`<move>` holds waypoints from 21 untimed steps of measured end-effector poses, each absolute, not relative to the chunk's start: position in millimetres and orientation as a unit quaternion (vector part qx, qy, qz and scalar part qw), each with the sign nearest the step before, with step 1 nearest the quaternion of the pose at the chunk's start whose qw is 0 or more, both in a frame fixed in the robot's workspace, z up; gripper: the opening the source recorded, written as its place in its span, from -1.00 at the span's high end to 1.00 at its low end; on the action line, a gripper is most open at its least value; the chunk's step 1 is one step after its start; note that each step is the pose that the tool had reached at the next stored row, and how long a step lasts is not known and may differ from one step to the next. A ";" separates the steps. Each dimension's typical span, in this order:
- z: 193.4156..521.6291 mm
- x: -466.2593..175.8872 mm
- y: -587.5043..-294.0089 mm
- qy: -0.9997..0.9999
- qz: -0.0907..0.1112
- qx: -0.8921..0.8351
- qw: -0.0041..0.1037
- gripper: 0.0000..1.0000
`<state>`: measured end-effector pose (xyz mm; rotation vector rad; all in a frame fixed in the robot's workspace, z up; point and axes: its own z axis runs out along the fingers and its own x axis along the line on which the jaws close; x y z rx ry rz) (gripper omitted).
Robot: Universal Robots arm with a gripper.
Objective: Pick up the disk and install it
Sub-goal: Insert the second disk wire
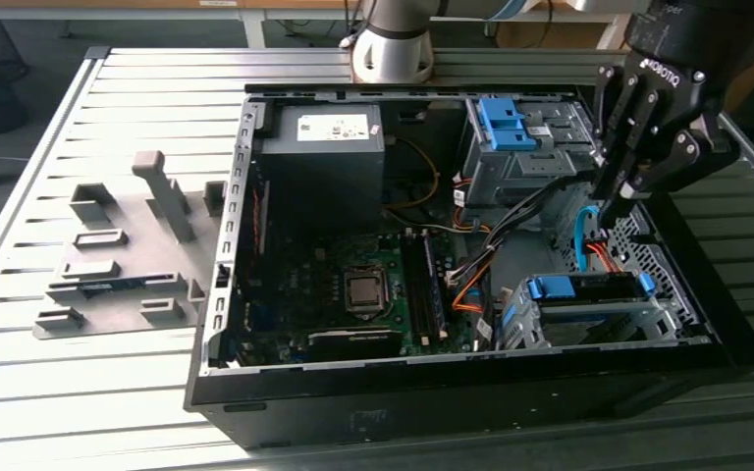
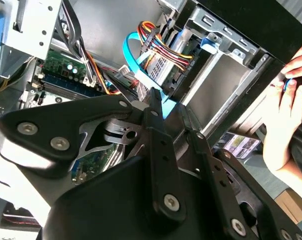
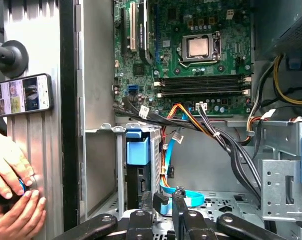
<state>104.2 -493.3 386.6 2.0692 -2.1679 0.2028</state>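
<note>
My pincer [image 1: 622, 201] hangs inside the open computer case [image 1: 350, 412], fingers nearly together, empty, touching the light-blue data cable [image 3: 188, 196].

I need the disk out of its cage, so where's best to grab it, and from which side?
Take the disk probably by its blue carrier rail on the exposed edge, coming from the open side of the case. The cage walls in its flat faces, so only that edge looks reachable.
</note>
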 end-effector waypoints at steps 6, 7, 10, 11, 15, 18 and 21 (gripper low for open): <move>381.6 104.4 -493.3 -0.720 0.067 0.687 0.069 0.40; 380.7 104.4 -493.3 -0.720 0.067 0.687 0.069 0.40; 380.1 104.5 -493.2 -0.720 0.067 0.687 0.069 0.40; 380.1 104.5 -493.2 -0.720 0.067 0.687 0.069 0.40; 379.0 104.4 -493.2 -0.720 0.067 0.687 0.069 0.40; 377.1 104.5 -493.2 -0.720 0.068 0.687 0.070 0.40; 375.4 104.6 -493.2 -0.720 0.070 0.687 0.072 0.40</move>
